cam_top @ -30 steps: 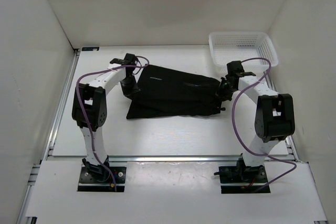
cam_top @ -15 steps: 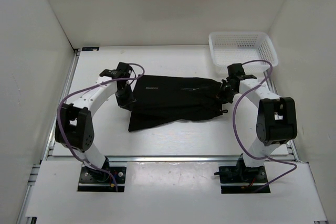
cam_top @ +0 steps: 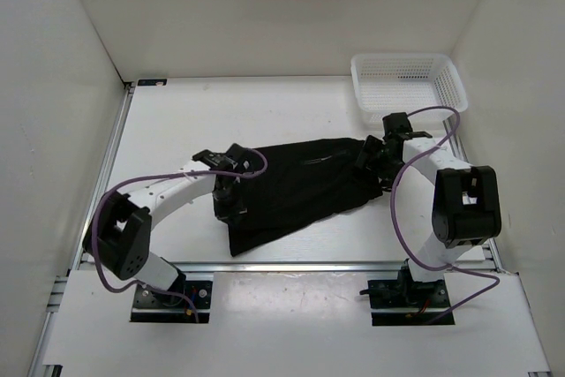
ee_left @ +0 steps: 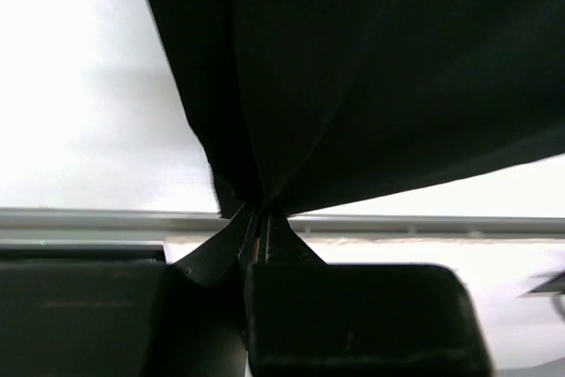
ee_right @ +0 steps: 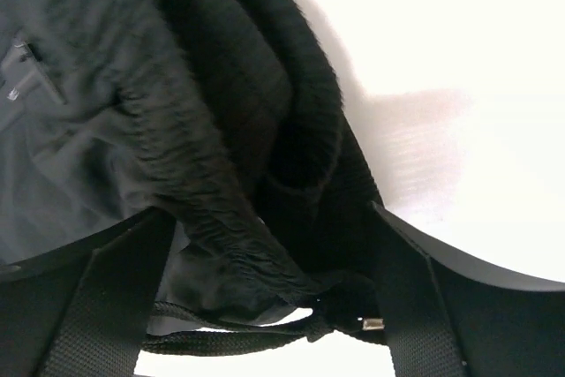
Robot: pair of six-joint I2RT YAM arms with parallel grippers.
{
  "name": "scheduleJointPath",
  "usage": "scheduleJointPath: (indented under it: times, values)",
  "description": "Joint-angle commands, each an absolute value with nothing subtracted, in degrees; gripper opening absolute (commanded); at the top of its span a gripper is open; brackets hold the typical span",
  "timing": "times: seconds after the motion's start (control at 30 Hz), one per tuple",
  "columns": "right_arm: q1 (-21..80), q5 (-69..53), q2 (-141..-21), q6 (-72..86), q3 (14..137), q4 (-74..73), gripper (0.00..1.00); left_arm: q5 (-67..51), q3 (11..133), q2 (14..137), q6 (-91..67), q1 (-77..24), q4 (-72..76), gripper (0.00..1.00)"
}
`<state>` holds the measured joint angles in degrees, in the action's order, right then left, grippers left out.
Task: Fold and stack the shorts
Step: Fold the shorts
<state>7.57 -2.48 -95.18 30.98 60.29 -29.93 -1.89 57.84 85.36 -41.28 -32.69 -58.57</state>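
Seen from overhead, the left arm reaches across the white counter (cam_top: 177, 121) toward the middle. Its pincer (cam_top: 227, 203) sits at the 8 o'clock end of the plain black soft fabric shorts (cam_top: 300, 184). In the left wrist view this pincer (ee_left: 260, 215) is clenched, the two fingers pressed together on a bunched fold of the shorts (ee_left: 371, 86), and the cloth fans out from that pinch toward 12 o'clock.

The shorts lie spread on the middle of the counter. They run on a slant from a loose corner at 7 o'clock up to the waistband end at 2 o'clock, touching both pincers.

At that 2 o'clock end sits the right pincer (cam_top: 372, 158). In the right wrist view the pincer (ee_right: 269, 218) is released. Its fingers stand wide apart, with the ribbed waistband (ee_right: 221, 103) and a black drawstring (ee_right: 229, 339) with a small metal tip (ee_right: 368, 324) lying loose between them. A small pale mark on the cloth (ee_right: 19, 68) at 10 o'clock in that view is too blurred to read.

A white plastic mesh basket (cam_top: 406, 82) stands in the counter's 1 o'clock corner, near the right pincer but apart from the shorts.
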Motion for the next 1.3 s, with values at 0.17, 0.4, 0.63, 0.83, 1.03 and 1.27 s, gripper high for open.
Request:
scheduleJointPath:
  times: [0.17, 0.4, 0.63, 0.83, 1.03, 1.27]
  values:
    - [7.4, -1.6, -92.0, 30.8, 59.6, -29.7, 0.98, -1.9, 58.1, 84.7, -46.4, -41.7, -62.6, 0.11]
    - [7.4, -3.4, -89.0, 31.4, 56.3, -30.2, 0.99, 0.2, 62.3, 79.9, -46.9, -42.2, -67.0, 0.11]
    - [7.4, -1.7, -86.3, 33.8, 51.6, -30.1, 0.99, -1.0, 61.7, 80.4, -48.8, -43.9, -65.1, 0.11]
    - [7.4, 4.9, -82.0, 34.4, 50.8, -35.0, 0.99, -1.0, 61.7, 80.4, -49.3, -44.4, -64.6, 0.11]
    - [7.9, 8.2, -70.0, 35.4, 49.4, -40.1, 0.95, -0.4, 61.7, 80.9, -49.3, -44.4, -64.6, 0.11]
    - [8.5, -8.1, -69.6, 40.0, 42.5, -35.2, 0.81, 0.1, 62.2, 82.0, -49.3, -44.9, -64.6, 0.11]
